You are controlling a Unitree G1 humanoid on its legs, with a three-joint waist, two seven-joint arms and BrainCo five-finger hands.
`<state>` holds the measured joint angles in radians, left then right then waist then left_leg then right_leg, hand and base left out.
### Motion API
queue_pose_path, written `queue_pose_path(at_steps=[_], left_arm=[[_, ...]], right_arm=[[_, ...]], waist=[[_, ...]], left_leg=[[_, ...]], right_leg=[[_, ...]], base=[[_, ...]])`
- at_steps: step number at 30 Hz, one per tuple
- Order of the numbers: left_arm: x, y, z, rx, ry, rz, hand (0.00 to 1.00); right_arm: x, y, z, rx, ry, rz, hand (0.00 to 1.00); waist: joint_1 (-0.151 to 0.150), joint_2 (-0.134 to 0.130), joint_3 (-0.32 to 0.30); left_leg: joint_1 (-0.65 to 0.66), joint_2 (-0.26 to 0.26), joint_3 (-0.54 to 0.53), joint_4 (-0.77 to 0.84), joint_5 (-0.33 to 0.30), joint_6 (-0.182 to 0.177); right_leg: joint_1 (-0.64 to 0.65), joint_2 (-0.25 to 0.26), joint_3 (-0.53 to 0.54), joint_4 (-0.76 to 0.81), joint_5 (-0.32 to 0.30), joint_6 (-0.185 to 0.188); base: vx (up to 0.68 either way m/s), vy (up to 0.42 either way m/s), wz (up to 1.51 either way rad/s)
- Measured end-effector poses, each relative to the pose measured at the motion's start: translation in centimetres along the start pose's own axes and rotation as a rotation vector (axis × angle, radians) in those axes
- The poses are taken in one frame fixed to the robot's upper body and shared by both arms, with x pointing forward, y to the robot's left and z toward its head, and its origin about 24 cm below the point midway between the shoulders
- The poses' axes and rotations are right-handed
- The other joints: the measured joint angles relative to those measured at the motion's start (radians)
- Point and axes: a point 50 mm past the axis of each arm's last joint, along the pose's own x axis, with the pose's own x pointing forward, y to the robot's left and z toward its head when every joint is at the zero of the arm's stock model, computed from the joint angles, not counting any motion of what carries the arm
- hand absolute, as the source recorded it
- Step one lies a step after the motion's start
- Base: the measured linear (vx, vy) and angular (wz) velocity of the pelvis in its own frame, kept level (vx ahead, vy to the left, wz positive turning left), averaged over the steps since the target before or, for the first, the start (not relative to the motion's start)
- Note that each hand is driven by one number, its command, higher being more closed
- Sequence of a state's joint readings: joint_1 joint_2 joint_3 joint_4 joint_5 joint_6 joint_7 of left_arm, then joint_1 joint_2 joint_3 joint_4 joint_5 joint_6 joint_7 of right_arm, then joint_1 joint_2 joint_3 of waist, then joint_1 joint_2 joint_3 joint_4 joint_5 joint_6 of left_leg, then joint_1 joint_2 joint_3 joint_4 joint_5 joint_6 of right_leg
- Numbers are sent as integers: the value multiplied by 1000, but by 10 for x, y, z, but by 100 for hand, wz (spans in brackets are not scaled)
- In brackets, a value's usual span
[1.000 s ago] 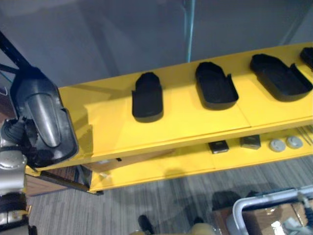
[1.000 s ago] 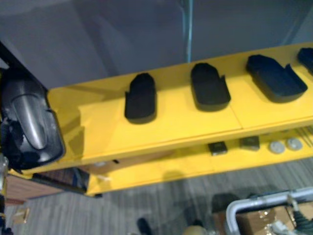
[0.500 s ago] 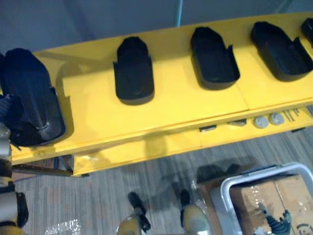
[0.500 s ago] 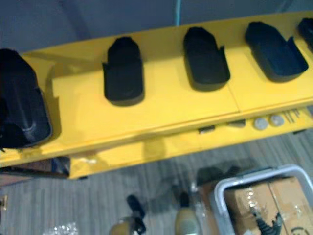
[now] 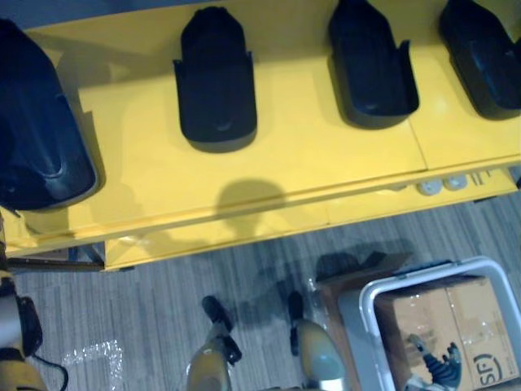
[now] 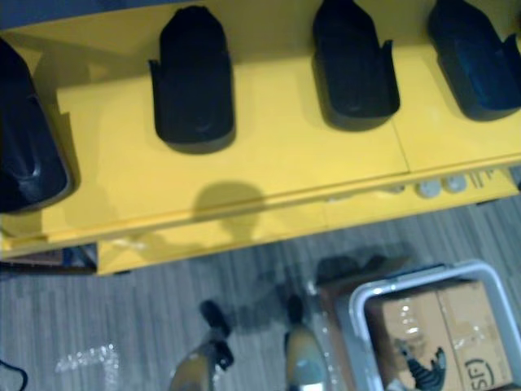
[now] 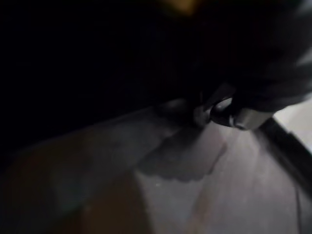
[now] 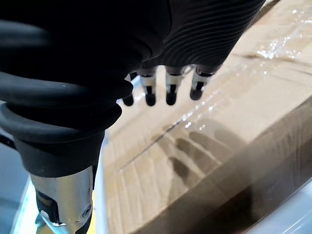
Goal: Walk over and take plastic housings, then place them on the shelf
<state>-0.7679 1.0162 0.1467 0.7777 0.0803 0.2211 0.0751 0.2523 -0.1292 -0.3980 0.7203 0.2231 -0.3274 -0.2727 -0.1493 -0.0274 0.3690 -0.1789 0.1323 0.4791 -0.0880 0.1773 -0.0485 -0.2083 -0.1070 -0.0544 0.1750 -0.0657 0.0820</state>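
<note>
Several black plastic housings lie in a row on the yellow shelf (image 5: 309,155): one in the middle left (image 5: 213,81), one further right (image 5: 370,65) and one at the right edge (image 5: 484,53). Another housing (image 5: 37,134) is held just above the shelf's left end. In the left wrist view my left hand (image 7: 239,117) is pressed close against dark plastic. My right hand (image 8: 168,87) hangs open, fingers straight, just above a cardboard box (image 8: 219,146), holding nothing; it is also in the left eye view (image 5: 435,366) at the lower right.
A grey bin (image 5: 364,314) with the cardboard box (image 5: 444,309) in it stands on the carpet at the lower right. A lower yellow shelf level holds small round parts (image 5: 444,184). Clear plastic wrap (image 5: 89,362) lies on the floor at the lower left.
The camera has moved closer and tipped down, so the shelf shows larger. The far-left housing has come down closer to the shelf's left end.
</note>
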Motion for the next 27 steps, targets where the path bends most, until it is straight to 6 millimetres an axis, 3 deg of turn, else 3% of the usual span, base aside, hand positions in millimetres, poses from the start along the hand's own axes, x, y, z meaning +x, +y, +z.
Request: queue_pose_path(at_steps=[12,16,20,24,25,27], left_arm=[[4,9,34,-43,-113,140,0],[3,10,37,-52,-144,183,0],[0,15,46,-109,-197,264,0],[-13,21,77,-172,-398,344,0],[-20,21,84,-197,-466,352,100],[-35,15,83,-202,-559,340,100]], right_arm=[[7,11,21,45,-88,36,0],[10,10,28,45,-123,43,0],[10,8,34,76,-172,36,0],[7,9,57,131,-317,3,0],[6,10,70,163,-384,-9,0],[3,12,87,203,-466,-17,0]], waist=[[-7,-2,1],[-31,-2,2],[-35,-1,1],[-39,10,-6],[-40,22,-22],[-36,42,-64]], left_leg=[[9,3,20,1,2,0],[26,4,28,-1,2,1],[43,6,47,-1,1,0],[87,3,33,-2,0,-2],[91,3,25,-2,-1,-3],[99,3,18,-2,-5,-7]], right_leg=[[4,7,39,-23,26,-5],[34,7,48,-63,49,2],[49,9,61,-82,60,7],[111,5,48,-104,63,10],[125,4,36,-113,63,10],[147,3,23,-131,64,12]], base=[[-10,7,-5],[-34,16,-8],[-27,5,-13],[10,-5,6],[16,-14,16],[60,-25,12]])
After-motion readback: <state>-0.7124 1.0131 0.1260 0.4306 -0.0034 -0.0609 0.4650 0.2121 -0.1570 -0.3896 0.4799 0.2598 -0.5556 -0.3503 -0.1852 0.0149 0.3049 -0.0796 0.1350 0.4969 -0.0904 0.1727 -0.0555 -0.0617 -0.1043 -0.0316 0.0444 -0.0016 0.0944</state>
